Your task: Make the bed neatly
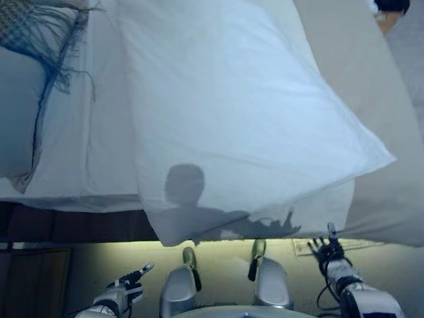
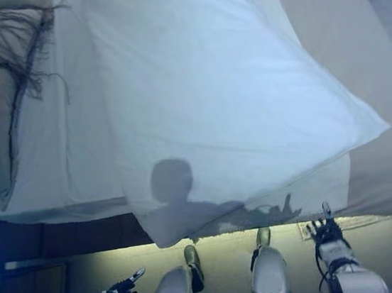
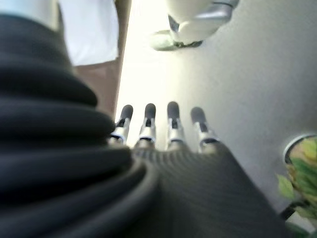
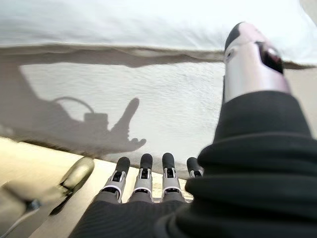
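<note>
A white duvet (image 1: 238,112) lies askew across the bed, one corner hanging over the near edge (image 1: 172,235) and another pointing right (image 1: 387,159). The beige sheet (image 1: 371,99) shows on the right. A grey pillow (image 1: 16,112) with a fringed throw (image 1: 46,33) lies at the left. My left hand (image 1: 126,288) is well above the floor, fingers straight, holding nothing; it also shows in the left wrist view (image 3: 158,124). My right hand (image 1: 328,250) is just below the bed's edge, fingers straight and empty, facing the hanging cloth (image 4: 148,114).
The dark bed frame (image 1: 66,225) runs under the mattress at the left. A wooden panel (image 1: 36,278) stands at the lower left. A potted plant (image 3: 299,168) shows in the left wrist view. A person in dark shorts is partly in view at the far right corner.
</note>
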Robot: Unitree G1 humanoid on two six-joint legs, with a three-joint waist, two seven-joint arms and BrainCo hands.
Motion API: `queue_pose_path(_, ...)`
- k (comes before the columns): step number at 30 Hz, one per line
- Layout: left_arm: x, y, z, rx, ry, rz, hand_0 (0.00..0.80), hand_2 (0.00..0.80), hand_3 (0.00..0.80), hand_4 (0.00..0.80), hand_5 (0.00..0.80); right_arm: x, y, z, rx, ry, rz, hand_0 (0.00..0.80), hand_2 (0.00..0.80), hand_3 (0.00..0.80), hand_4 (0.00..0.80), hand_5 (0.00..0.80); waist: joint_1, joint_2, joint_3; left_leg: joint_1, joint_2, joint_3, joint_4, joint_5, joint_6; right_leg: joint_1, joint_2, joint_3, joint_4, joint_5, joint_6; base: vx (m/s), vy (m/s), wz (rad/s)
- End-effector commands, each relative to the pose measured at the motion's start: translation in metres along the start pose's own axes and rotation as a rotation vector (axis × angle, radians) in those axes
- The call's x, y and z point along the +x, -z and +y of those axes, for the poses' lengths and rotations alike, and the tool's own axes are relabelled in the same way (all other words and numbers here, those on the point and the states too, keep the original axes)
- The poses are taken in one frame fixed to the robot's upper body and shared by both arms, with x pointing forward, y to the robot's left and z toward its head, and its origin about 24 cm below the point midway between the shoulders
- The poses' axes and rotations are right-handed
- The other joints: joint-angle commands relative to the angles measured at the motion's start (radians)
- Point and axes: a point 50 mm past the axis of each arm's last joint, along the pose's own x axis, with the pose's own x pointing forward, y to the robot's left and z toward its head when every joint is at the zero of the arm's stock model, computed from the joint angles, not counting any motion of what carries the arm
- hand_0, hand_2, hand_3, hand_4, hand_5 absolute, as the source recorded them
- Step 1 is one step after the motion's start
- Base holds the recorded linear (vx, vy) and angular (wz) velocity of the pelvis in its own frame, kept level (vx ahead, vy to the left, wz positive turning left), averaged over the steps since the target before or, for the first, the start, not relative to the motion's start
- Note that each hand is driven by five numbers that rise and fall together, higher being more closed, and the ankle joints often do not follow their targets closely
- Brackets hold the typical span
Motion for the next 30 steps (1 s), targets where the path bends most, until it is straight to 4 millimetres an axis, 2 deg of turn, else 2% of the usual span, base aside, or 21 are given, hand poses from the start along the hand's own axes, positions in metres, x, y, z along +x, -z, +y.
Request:
queue_pose_path(1, -0.002, -0.011, 0.009, -0.003, 0.008, -0.06, 0.0, 0.0, 0.0, 0.0, 0.0, 0.001, -0.035, 0.007, 0.052, 0.024, -0.121, 0.0, 0.0, 0.0, 0.0, 0.0, 0.022, -0.043, 0.039, -0.186, 0.052, -0.075, 0.214, -0.024, -0.008, -0.011, -0.149, 0.014, 0.0, 0.062, 0.113, -0.052, -0.065, -0.11)
queue_pose_path(8, -0.004, -0.052, -0.01, -0.076, 0.118, -0.218, 0.0, 0.0, 0.0, 0.0, 0.0, -0.003, -0.091, 0.058, 0.01, -0.156, -0.222, 0.0, 0.0, 0.0, 0.0, 0.0, 0.033, -0.01, 0.11, -0.31, 0.031, -0.127, 0.249, -0.01, -0.014, -0.149, -0.152, 0.046, 0.096, 0.029, 0.108, -0.048, -0.028, 0.09)
queue_pose_path(13, -0.011, -0.077, -0.027, -0.185, 0.23, -0.326, 0.0, 0.0, 0.0, 0.0, 0.0, -0.016, -0.132, 0.097, -0.077, -0.301, -0.312, 0.0, 0.0, 0.0, 0.0, 0.0, 0.056, 0.012, 0.147, -0.402, 0.007, -0.154, 0.278, -0.007, -0.002, -0.268, -0.17, 0.066, 0.221, -0.012, 0.1, -0.049, -0.022, 0.13)
queue_pose_path(19, -0.019, -0.087, -0.04, -0.197, 0.338, -0.416, 0.0, 0.0, 0.0, 0.0, 0.0, -0.039, -0.17, 0.149, -0.265, -0.442, -0.376, 0.0, 0.0, 0.0, 0.0, 0.0, 0.084, 0.04, 0.147, -0.507, -0.001, -0.174, 0.3, 0.001, 0.006, -0.39, -0.177, 0.071, 0.308, -0.039, 0.079, -0.016, -0.016, 0.12)
queue_pose_path(22, -0.023, -0.089, -0.041, -0.21, 0.368, -0.445, 0.0, 0.0, 0.0, 0.0, 0.0, -0.049, -0.18, 0.17, -0.311, -0.486, -0.392, 0.0, 0.0, 0.0, 0.0, 0.0, 0.097, 0.051, 0.147, -0.551, -0.009, -0.184, 0.323, -0.004, 0.015, -0.437, -0.178, 0.077, 0.342, -0.049, 0.069, 0.004, 0.002, 0.12)
queue_pose_path(23, -0.024, -0.086, -0.041, -0.21, 0.376, -0.443, 0.0, 0.0, 0.0, 0.0, 0.0, -0.053, -0.184, 0.177, -0.321, -0.506, -0.406, 0.0, 0.0, 0.0, 0.0, 0.0, 0.104, 0.057, 0.147, -0.549, -0.008, -0.189, 0.338, -0.032, 0.011, -0.439, -0.178, 0.083, 0.374, -0.084, 0.074, 0.065, -0.007, 0.14)
queue_pose_path(29, -0.023, -0.07, -0.035, -0.221, 0.385, -0.418, 0.0, 0.0, 0.0, 0.0, 0.0, -0.073, -0.192, 0.217, -0.377, -0.613, -0.459, 0.0, 0.0, 0.0, 0.0, 0.0, 0.133, 0.066, 0.147, -0.588, -0.012, -0.214, 0.354, -0.029, 0.019, -0.481, -0.177, 0.082, 0.428, -0.11, 0.057, 0.013, -0.003, 0.09)
queue_pose_path(30, -0.023, -0.066, -0.032, -0.224, 0.386, -0.41, 0.0, 0.0, 0.0, 0.0, 0.0, -0.079, -0.194, 0.229, -0.391, -0.637, -0.476, 0.0, 0.0, 0.0, 0.0, 0.0, 0.14, 0.068, 0.147, -0.589, -0.012, -0.218, 0.353, -0.025, 0.021, -0.484, -0.176, 0.081, 0.436, -0.114, 0.054, 0.0, 0.0, 0.0)
